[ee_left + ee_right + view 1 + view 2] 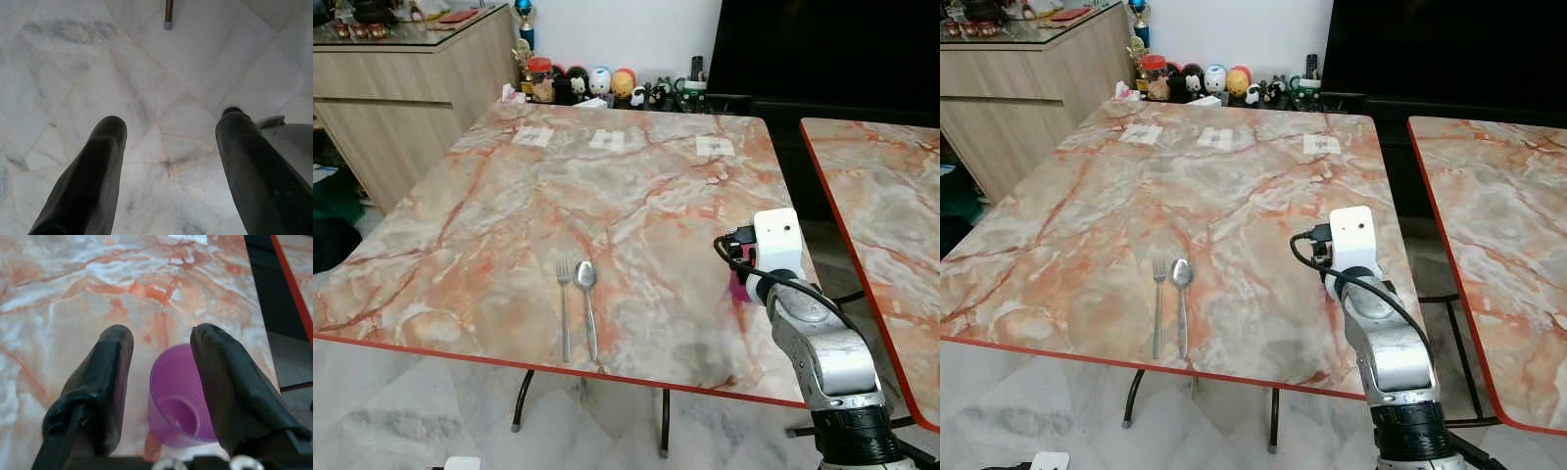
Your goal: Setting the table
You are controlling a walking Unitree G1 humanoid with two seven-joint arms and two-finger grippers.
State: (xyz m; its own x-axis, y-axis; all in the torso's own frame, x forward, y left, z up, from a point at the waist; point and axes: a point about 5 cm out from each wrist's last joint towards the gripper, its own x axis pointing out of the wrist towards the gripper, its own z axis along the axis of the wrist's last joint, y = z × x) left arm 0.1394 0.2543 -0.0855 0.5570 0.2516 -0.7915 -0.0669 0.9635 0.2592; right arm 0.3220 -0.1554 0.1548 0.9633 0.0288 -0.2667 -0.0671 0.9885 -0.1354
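One purple cup (178, 399) sits below right gripper (161, 342) fingers, seemingly unlabelled.

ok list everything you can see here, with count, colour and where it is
table: 1, orange-and-white marble top with red edge, right in front
second table: 1, same marble pattern, to the right
fork: 1, silver, near front edge of the table
spoon: 1, silver, just right of the fork
paper squares: 3, white, in a row along the far side
cup: 1, purple, below the right claw's fingers on the table
figurines: several, mixed colours, on a ledge behind the table
cabinet: 1, light wood, far left
left claw: open, hanging over the white floor
right claw: above the cup, at the table's right edge
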